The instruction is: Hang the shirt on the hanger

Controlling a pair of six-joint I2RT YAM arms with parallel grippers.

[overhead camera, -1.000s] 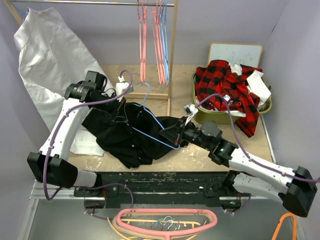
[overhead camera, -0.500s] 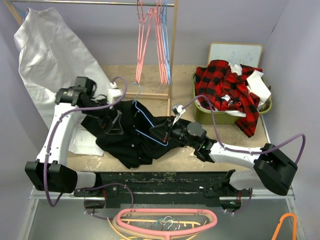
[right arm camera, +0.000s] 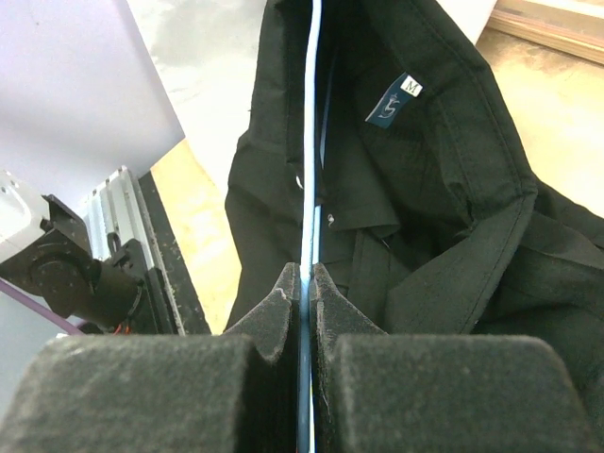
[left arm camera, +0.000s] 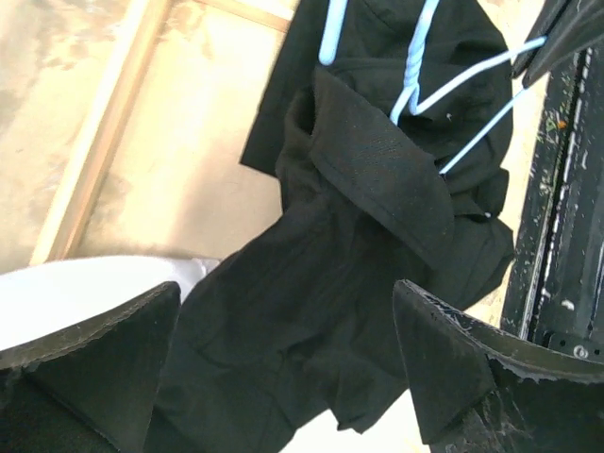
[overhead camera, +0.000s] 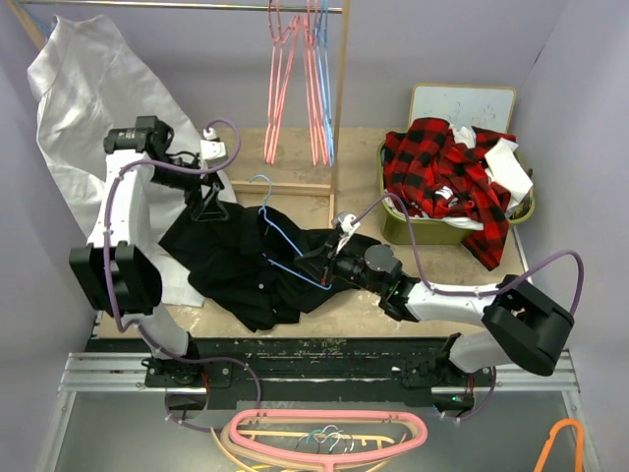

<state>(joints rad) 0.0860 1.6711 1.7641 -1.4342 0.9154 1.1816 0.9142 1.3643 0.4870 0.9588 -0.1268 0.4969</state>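
- The left end effector (overhead camera: pixel 202 203) hangs at 10 o'clock of the shirt (overhead camera: pixel 236 265), its jaws spread fully wide, with nothing between them.
- The black shirt lies crumpled on the bench (overhead camera: pixel 359 157), a little left of the middle.
- The light blue hanger (right arm camera: pixel 310 142) lies across the shirt near the collar, its hook toward 11 o'clock.
- The right end effector (overhead camera: pixel 322 269), at 4 o'clock of the shirt, is closed tight on the hanger's wire.
- A red plaid shirt (overhead camera: pixel 442 172) fills a basket (overhead camera: pixel 393 228) at 2 o'clock.

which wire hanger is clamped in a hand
The thin light blue wire hanger lying on the black shirt; the right hand grips it. The pink ones hang on the rail.
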